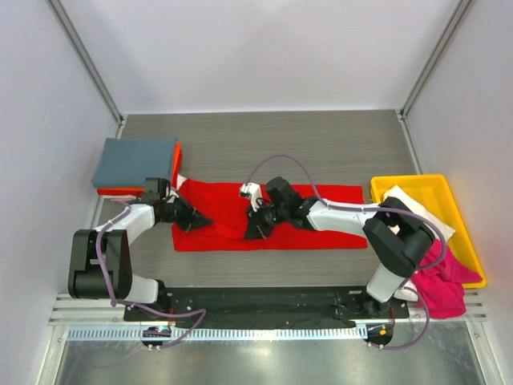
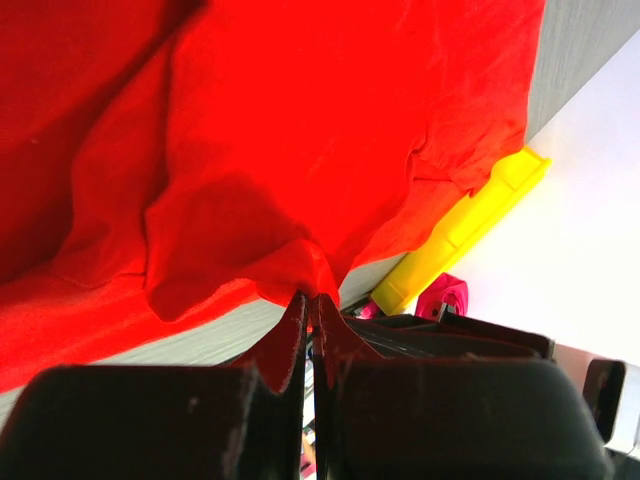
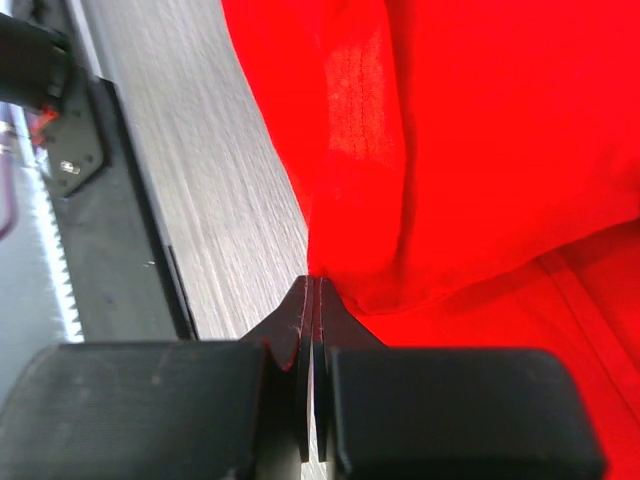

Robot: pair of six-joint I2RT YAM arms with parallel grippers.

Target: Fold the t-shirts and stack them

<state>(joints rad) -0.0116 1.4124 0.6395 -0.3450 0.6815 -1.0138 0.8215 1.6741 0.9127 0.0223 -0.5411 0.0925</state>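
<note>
A bright red t-shirt (image 1: 321, 218) lies spread across the middle of the table. My left gripper (image 1: 202, 218) is shut on its left part, with a pinch of red cloth (image 2: 300, 270) between the fingertips. My right gripper (image 1: 255, 231) is shut on the shirt's near edge (image 3: 330, 270) around the middle. A folded slate grey-blue shirt (image 1: 133, 161) lies on a folded orange shirt (image 1: 177, 160) at the back left. A white shirt (image 1: 425, 215) lies in the yellow tray, and a magenta pink shirt (image 1: 441, 277) hangs over its near end.
The yellow plastic tray (image 1: 417, 183) stands at the right edge; it also shows in the left wrist view (image 2: 470, 225). A black base rail (image 1: 264, 303) runs along the near edge. White walls close in the back and sides.
</note>
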